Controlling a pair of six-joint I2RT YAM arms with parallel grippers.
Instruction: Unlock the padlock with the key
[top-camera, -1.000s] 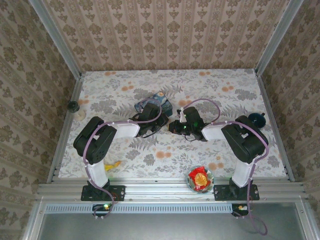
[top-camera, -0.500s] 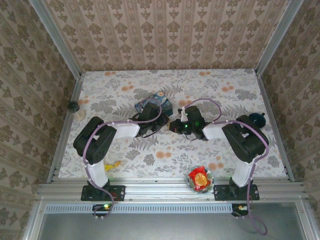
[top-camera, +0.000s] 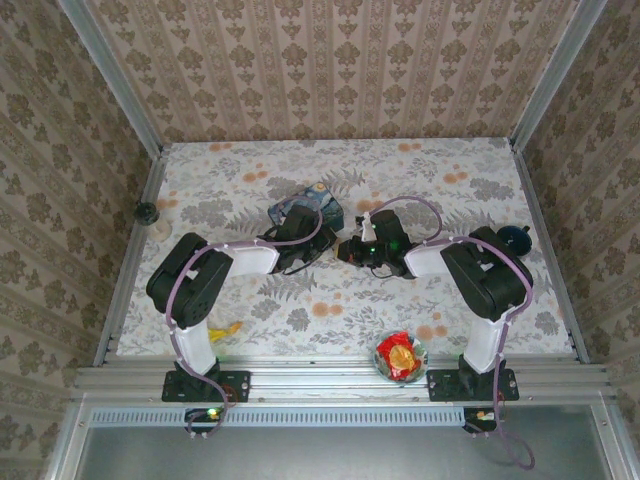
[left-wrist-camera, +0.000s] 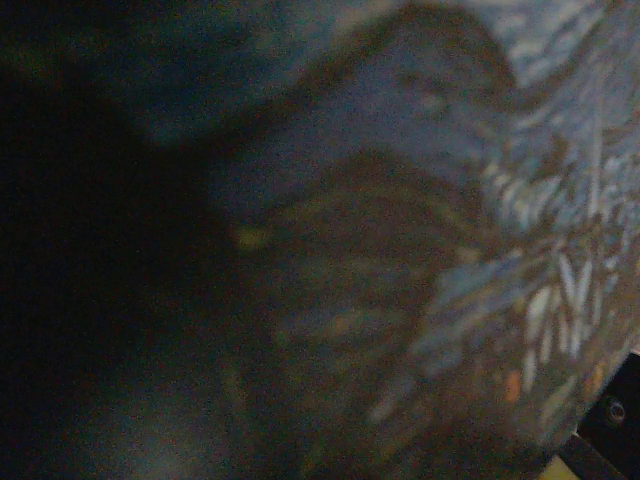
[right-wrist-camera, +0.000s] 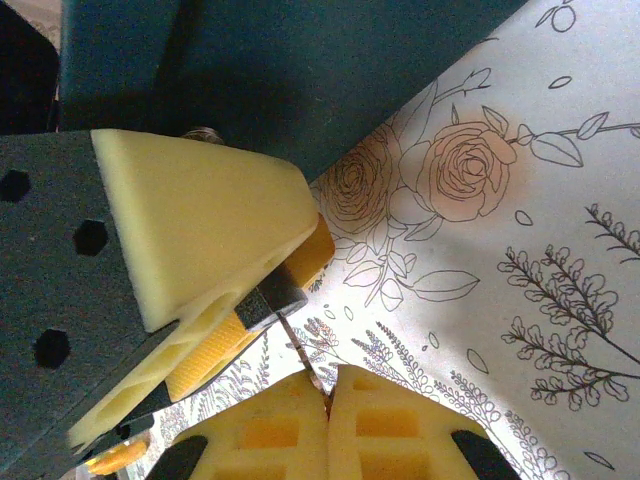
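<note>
Right wrist view: at the near edge, the right gripper (right-wrist-camera: 328, 396) is showing its two yellow foam fingers pressed together, and they are pinching the end of a thin silvery strip, the key (right-wrist-camera: 298, 350). The strip is running up and to the left into a small dark body, the padlock (right-wrist-camera: 268, 300). The padlock is sitting just above the floral table cover (right-wrist-camera: 560, 200), between the two grippers. The left gripper (right-wrist-camera: 290, 280) is reaching in from the left. Its pale foam finger and an orange-yellow pad below it are clamping the padlock between them. Beyond both, a dark face of the blue tin (right-wrist-camera: 300, 70) is standing just behind the left gripper's finger.

Left wrist view: the picture is blurred and dark, and a blue painted surface is lying very close to the lens.

Top external view: near the front rail, a glass dish (top-camera: 379, 358) is holding red-wrapped sweets, and a small yellow item (top-camera: 226, 329) is lying by the left arm's base. Both arms are reaching inward, and their wrists are meeting at mid-table, just in front of the tin. A dark round object (top-camera: 517, 238) is sitting at the right edge, and a small black object (top-camera: 147, 211) is sitting at the left rail.
</note>
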